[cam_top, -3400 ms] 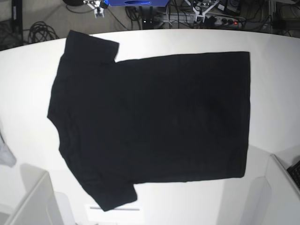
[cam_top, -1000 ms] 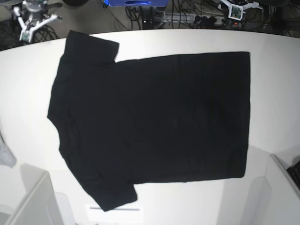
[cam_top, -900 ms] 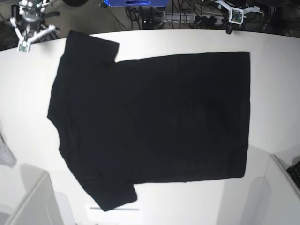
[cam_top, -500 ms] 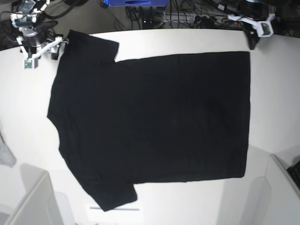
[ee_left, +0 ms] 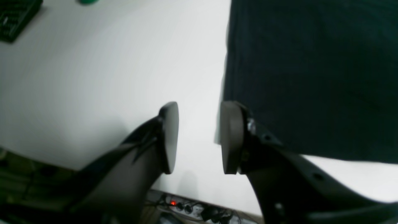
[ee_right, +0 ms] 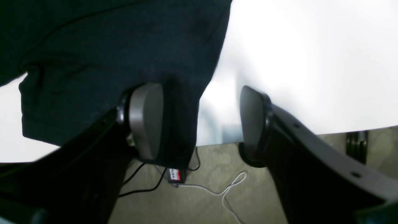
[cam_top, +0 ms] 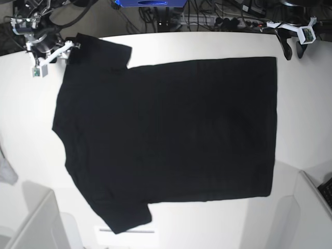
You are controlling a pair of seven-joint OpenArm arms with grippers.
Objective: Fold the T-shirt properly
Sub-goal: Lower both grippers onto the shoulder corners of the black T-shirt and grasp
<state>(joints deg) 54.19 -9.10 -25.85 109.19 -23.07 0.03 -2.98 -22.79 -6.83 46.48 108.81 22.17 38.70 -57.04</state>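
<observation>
On the white table (cam_top: 171, 44), the flat matte-black T-shirt (cam_top: 171, 135) lies between the gaping left gripper (ee_left: 199, 137) and right gripper (ee_right: 200, 121).

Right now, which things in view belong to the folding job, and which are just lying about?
Job:
T-shirt, spread flat
left gripper, open at its hem corner
right gripper, open at a sleeve edge

Lying about:
pale grey cloth
keyboard
power strip

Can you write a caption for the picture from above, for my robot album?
A black T-shirt lies flat on a white table as the open left gripper and open right gripper reach its far corners.
</observation>
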